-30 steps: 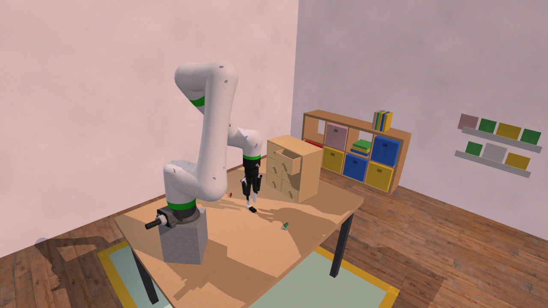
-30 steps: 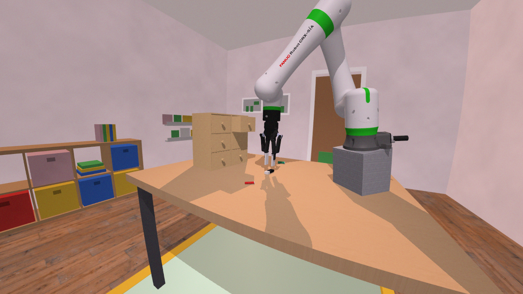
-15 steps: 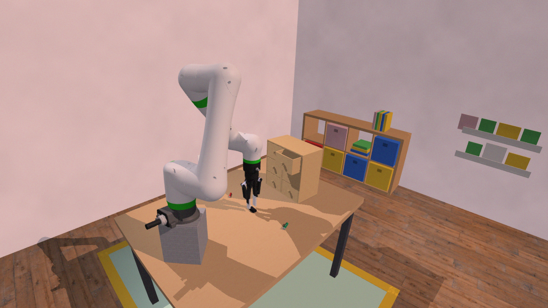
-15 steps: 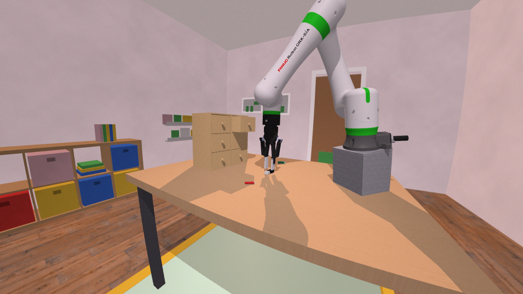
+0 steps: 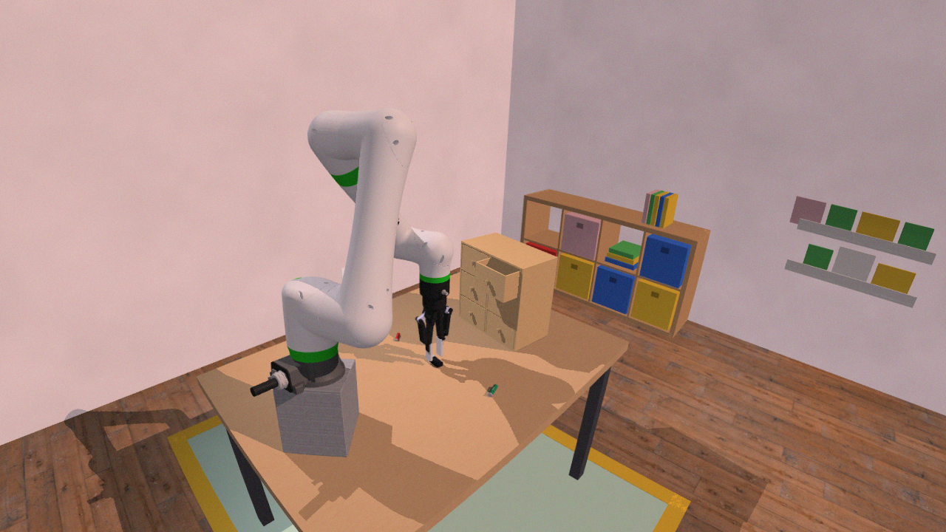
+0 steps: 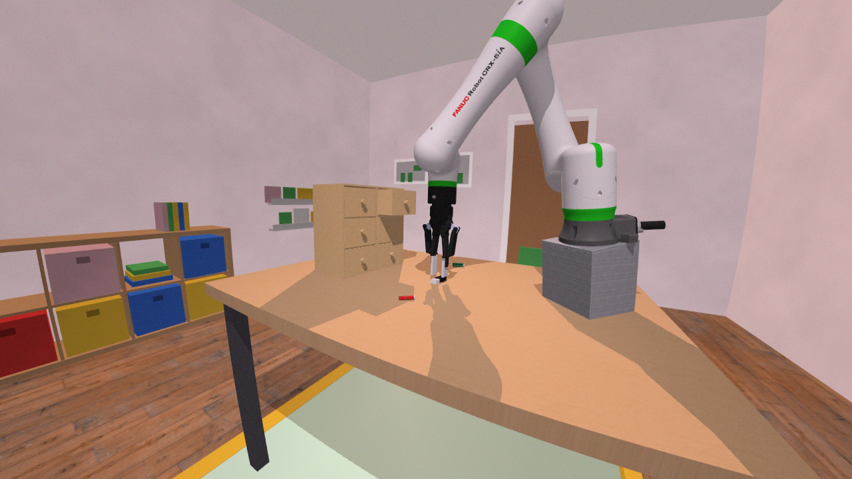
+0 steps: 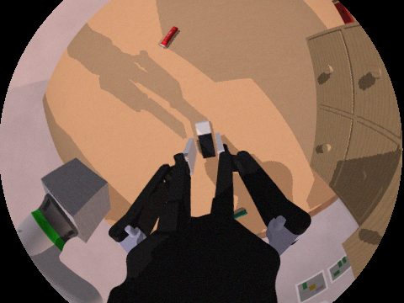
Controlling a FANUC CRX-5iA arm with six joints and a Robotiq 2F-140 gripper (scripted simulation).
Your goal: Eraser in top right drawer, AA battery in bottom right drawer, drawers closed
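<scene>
Home room: cube shelf [image 5: 694,233] (coloured bins), wood floor [image 5: 760,423], door [image 6: 527,196].

arm: folded, wrist vertical | tool [image 7: 205,153]: pointing down (low), fingers partly apart, holding nothing

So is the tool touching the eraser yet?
Cannot tell. Wrist view shows the eraser between the tool's fingertips, but no clear gap or contact; other views are too small.
</scene>
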